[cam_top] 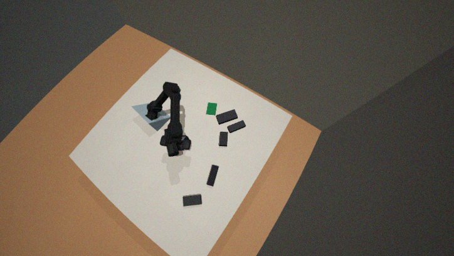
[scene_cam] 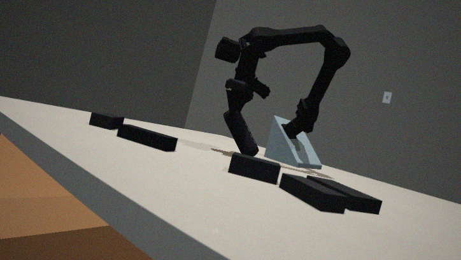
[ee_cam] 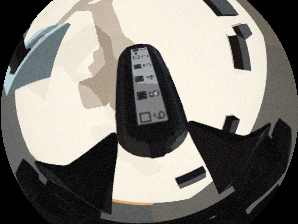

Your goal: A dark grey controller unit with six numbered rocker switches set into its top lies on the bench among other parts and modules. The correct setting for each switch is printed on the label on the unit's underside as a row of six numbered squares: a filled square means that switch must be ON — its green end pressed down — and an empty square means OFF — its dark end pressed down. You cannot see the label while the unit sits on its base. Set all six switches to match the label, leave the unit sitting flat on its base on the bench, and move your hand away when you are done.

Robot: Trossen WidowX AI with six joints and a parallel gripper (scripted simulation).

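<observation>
The dark controller unit point(cam_top: 172, 149) point(scene_cam: 242, 135) point(ee_cam: 176, 131) is raised off the bench and tilted steeply, one end low. My gripper point(cam_top: 175, 142) point(scene_cam: 235, 108) point(ee_cam: 153, 131) is shut on it, a finger against each long side near the label's number 6 end. The white label point(ee_cam: 155, 107) on its underside faces the wrist camera. There square 2 looks empty, squares 3, 4 and 5 look filled, and square 6 is empty. Square 1 is at the far end, too small and foreshortened to tell. The rocker switches face away and are hidden.
A light blue wedge point(cam_top: 141, 110) point(scene_cam: 277, 145) point(ee_cam: 42, 60) carries the arm's base. A green square point(cam_top: 211, 108) and several dark blocks, such as one block point(cam_top: 192, 199) point(scene_cam: 106, 121) and another point(cam_top: 223, 138) point(scene_cam: 254, 168), lie on the white bench top point(cam_top: 126, 165).
</observation>
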